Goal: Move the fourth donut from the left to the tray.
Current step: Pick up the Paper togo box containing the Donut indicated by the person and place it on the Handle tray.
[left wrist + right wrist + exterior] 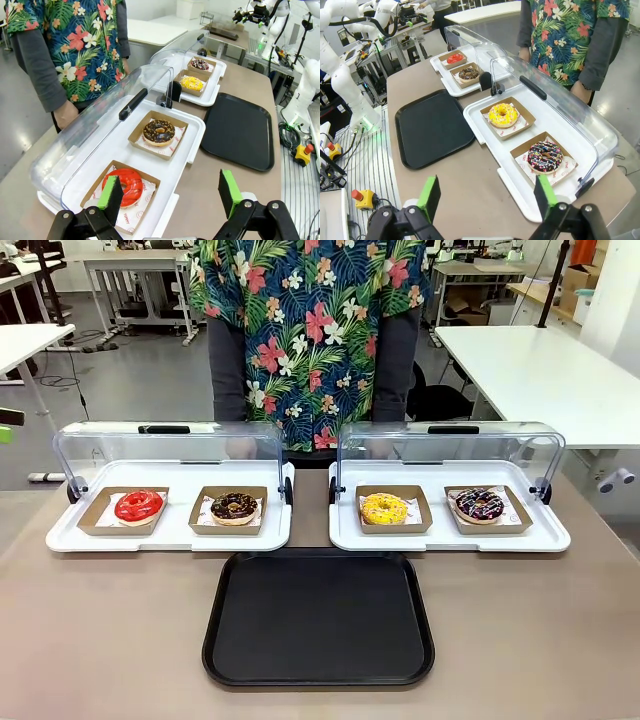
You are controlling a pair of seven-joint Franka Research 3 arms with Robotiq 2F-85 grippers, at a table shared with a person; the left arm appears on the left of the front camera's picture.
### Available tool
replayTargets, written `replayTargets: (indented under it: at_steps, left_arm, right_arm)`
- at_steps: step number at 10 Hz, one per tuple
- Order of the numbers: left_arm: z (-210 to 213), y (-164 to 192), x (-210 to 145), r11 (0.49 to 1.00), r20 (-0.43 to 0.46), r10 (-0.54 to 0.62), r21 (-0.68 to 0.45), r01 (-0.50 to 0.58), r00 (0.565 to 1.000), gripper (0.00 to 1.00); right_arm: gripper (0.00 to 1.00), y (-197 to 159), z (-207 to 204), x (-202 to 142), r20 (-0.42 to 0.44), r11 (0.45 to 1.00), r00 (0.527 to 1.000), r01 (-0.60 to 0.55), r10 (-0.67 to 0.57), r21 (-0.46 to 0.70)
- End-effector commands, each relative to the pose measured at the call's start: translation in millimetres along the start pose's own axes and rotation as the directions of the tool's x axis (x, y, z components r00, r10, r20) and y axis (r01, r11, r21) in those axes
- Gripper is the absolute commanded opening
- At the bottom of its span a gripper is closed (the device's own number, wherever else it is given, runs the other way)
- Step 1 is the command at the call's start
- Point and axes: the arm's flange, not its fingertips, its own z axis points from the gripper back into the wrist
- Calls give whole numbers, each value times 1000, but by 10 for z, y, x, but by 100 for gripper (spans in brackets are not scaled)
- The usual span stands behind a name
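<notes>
The fourth donut (480, 505), dark chocolate with white drizzle and coloured sprinkles, rests in its brown holder at the right end of the right white display tray (449, 540); it is also the near donut (545, 156) in the right wrist view and the far one (200, 64) in the left wrist view. The black tray (318, 620) lies bare at the table's front middle, seen too as the black tray (432, 127) and the black tray (239, 131). My right gripper (486, 197) hangs open above the table's right end. My left gripper (170, 192) is open near the left display tray.
A red donut (138, 506) and a chocolate donut with yellowish crumbs (234, 507) sit in the left display tray; a yellow donut (384, 508) sits beside the fourth donut. Both clear lids (450, 445) stand raised. A person in a floral shirt (310, 330) stands behind the trays.
</notes>
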Motion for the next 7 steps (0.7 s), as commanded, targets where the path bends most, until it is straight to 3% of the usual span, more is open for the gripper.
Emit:
replayTargets:
  at_steps: [1, 7]
  left_arm:
    - [0, -4, 7, 1000, -9, -3, 0, 3, 1000, 100]
    - [0, -4, 7, 1000, -9, -3, 0, 3, 1000, 100]
  right_arm:
    - [100, -23, -3, 24, 26, 1000, 999, -26, 26, -1]
    - [100, -23, -3, 24, 26, 1000, 999, -26, 26, -1]
